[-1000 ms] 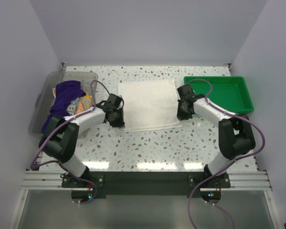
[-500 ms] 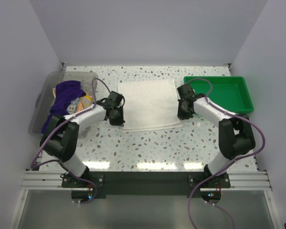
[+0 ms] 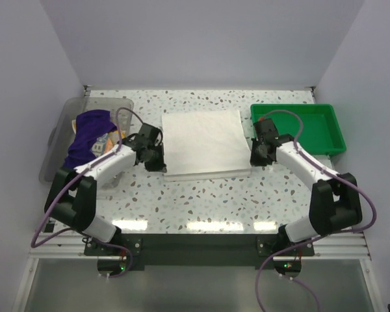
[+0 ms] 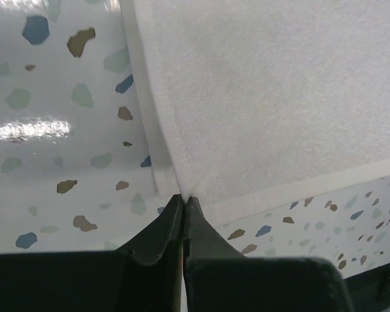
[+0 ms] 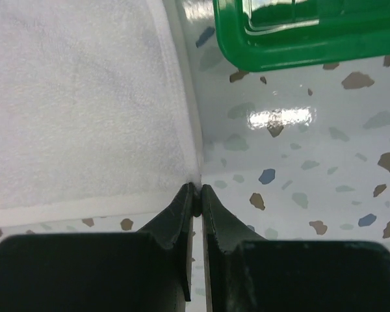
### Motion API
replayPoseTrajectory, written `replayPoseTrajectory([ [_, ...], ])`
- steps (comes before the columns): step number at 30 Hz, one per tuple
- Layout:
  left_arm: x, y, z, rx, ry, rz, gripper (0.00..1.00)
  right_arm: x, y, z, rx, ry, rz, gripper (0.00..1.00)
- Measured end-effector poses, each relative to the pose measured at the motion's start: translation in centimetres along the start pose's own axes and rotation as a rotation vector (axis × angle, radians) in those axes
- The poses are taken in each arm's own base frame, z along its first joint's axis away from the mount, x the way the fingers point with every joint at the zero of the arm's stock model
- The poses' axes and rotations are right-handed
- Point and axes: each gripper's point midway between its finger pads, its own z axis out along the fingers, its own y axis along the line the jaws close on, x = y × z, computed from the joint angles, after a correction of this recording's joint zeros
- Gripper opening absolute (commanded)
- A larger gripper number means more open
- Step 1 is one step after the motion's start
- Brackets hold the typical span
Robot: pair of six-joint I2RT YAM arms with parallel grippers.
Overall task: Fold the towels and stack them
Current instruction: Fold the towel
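At the near side of the speckled desk (image 3: 201,195), the 2 arms are angling inward toward the near edge of the plain white towel (image 3: 205,136). The left gripper (image 4: 183,199) is pressing its jaws together on the towel's near left corner, where the hemmed edges are meeting right at its tips. The right gripper (image 5: 195,190) is pinching the near right corner, its jaws almost touching around the hem. Between them the towel is lying spread out in the middle of the desk. Farther left, a clear plastic bin (image 3: 110,101) is holding the deep purple towel (image 3: 88,130), bunched up, with the pale lettered towel (image 3: 109,142) peeking out beside it. Farther right, a green plastic tray (image 3: 312,107) is sitting just beyond the right gripper, apart from the white towel.
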Motion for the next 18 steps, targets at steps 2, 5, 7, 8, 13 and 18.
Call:
replayPoseTrajectory([
  [2, 2.0, 0.6, 1.2, -0.008, 0.068, -0.002, 0.00, 2.5, -0.7, 2.0, 0.019, 0.074, 0.005, 0.00],
  [5, 3.9, 1.2, 2.5, -0.020, 0.138, -0.002, 0.00, 5.3, -1.1, 4.3, 0.041, 0.163, 0.010, 0.00],
  [7, 4.5, 1.4, 3.1, -0.023, 0.152, -0.001, 0.00, 6.1, -1.2, 5.3, 0.047, 0.188, 0.017, 0.00],
  [8, 4.7, 1.5, 3.3, -0.026, 0.159, 0.005, 0.00, 6.3, -1.2, 5.6, 0.047, 0.195, 0.020, 0.00],
  [13, 4.9, 1.7, 4.1, -0.025, 0.162, 0.010, 0.00, 5.7, -0.9, 6.2, 0.033, 0.164, 0.034, 0.00],
  [18, 4.7, 1.6, 4.2, -0.024, 0.156, 0.015, 0.00, 5.5, -0.8, 6.3, 0.032, 0.158, 0.039, 0.00],
])
